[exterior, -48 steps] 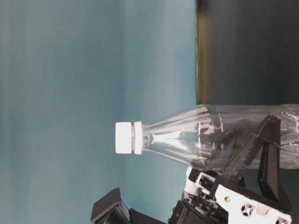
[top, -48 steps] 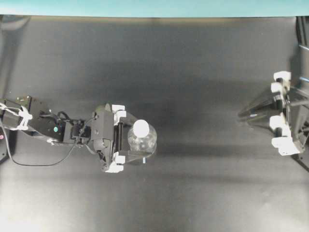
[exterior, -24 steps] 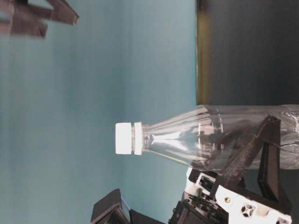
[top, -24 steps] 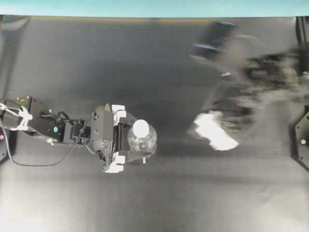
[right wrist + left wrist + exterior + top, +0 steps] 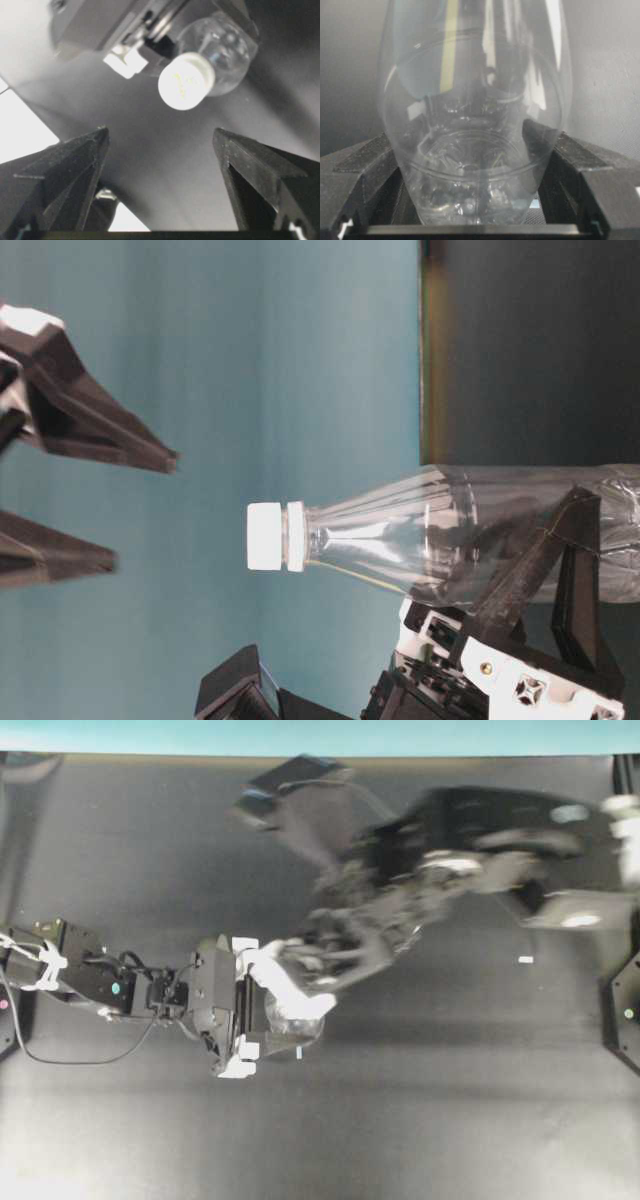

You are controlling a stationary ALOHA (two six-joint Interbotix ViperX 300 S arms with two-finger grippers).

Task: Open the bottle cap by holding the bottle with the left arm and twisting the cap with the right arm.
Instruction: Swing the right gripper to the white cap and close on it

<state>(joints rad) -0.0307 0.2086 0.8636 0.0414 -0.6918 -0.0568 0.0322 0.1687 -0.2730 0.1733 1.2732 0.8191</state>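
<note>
Bottle [image 5: 480,530]: it is standing upright on the dark table [image 5: 420,1120], left of the middle in the overhead view; the table-level view is turned sideways, so there the bottle is lying across the picture with its top pointing left.
Cap [image 5: 266,536]: it is sitting screwed on the bottle's neck, white and round, with nothing touching it.
Left arm [image 5: 95,982]: it is reaching in from the left edge of the overhead view, low over the table.
Left gripper [image 5: 262,1010]: its fingers [image 5: 362,170] are pressing against both sides of the bottle's round lower body and gripping it.
Right arm [image 5: 470,840]: it is stretching in from the upper right of the overhead view, smeared by motion blur.
Right gripper [image 5: 130,508]: its jaws are standing wide apart and holding nothing; in the table-level view the two black tips are hanging clear above the cap, one to each side of its line.
Right wrist view: it is looking down between the spread fingers [image 5: 75,170] onto the cap, which is showing off-centre, towards the top of the picture.
</note>
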